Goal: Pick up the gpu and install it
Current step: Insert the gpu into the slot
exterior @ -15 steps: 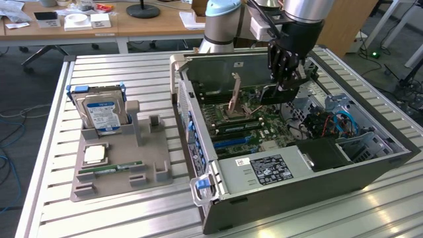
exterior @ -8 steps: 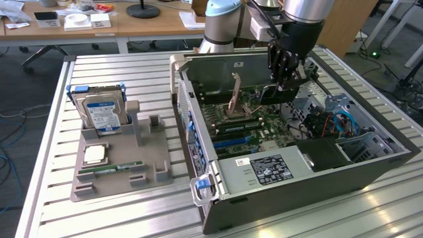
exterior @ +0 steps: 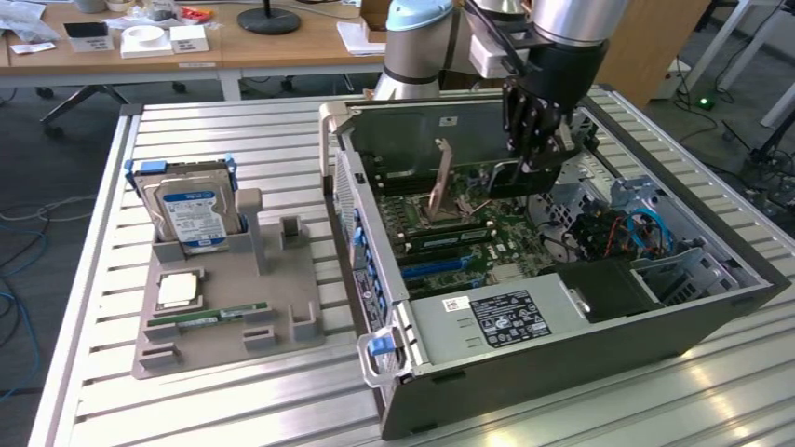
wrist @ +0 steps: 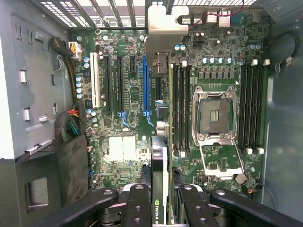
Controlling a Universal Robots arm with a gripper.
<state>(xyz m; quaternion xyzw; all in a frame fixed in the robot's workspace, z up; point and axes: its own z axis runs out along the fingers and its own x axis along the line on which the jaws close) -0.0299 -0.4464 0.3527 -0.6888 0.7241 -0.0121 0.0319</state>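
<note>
My gripper [exterior: 537,154] reaches down into the open computer case [exterior: 695,326] and is shut on the gpu [exterior: 517,177], a dark flat card hanging above the motherboard [exterior: 460,233]. In the wrist view the gpu [wrist: 159,158] is seen edge-on between my black fingers [wrist: 138,198], and its silver end bracket [wrist: 163,23] hangs in the air short of the case's rear slots. The card hovers just beside the long blue slot [wrist: 146,80], between it and the memory slots [wrist: 180,104]. Whether its edge touches the board I cannot tell.
An empty CPU socket [wrist: 215,113] with its raised lever lies beside the memory slots. Cables [wrist: 71,125] and a dark drive bay crowd one side of the case. On the exterior view's left, a grey holder [exterior: 292,326] carries a hard drive [exterior: 193,216], a processor [exterior: 181,289] and a green memory stick [exterior: 211,317].
</note>
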